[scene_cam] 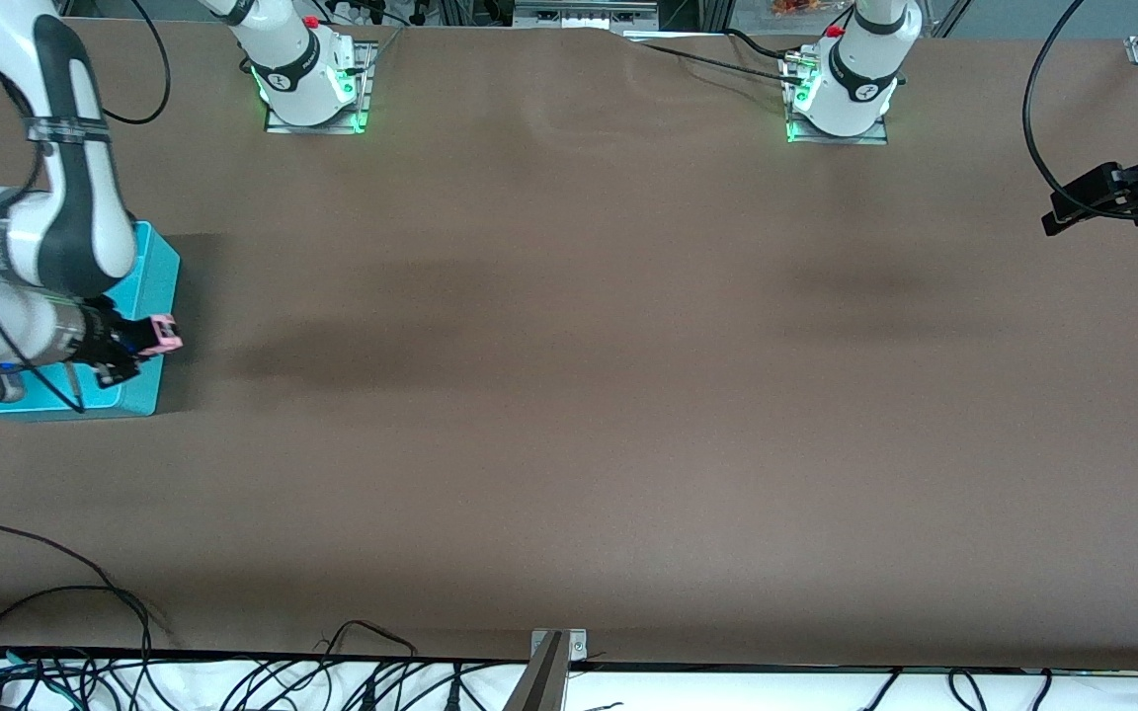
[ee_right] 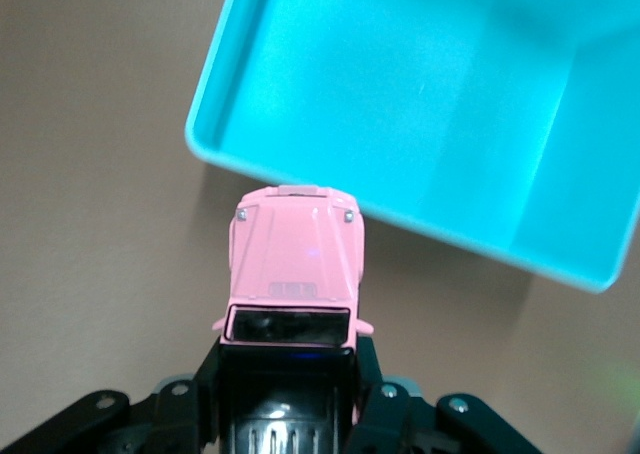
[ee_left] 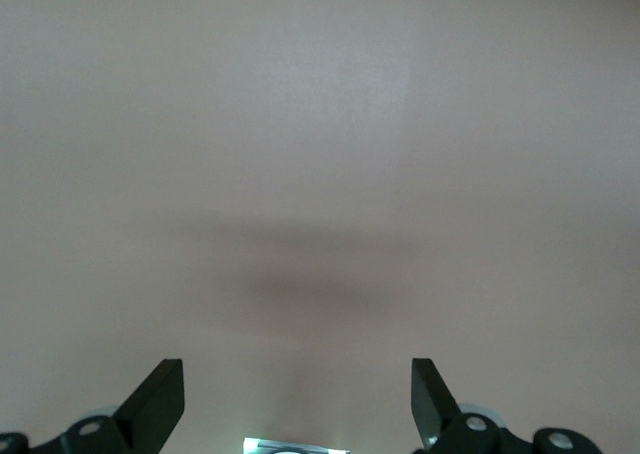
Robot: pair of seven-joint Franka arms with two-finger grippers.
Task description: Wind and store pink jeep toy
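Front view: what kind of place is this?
Probably a robotics lab bench: two arm bases bolted along a brown-covered table, loose cables at its edge, and the right claw holding a pink jeep toy by a turquoise bin.

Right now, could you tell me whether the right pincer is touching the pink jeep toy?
Touching. The right wrist view shows the right pincer shut on the pink jeep toy, its fingers pressed against both sides of the black roof, beside the turquoise bin.
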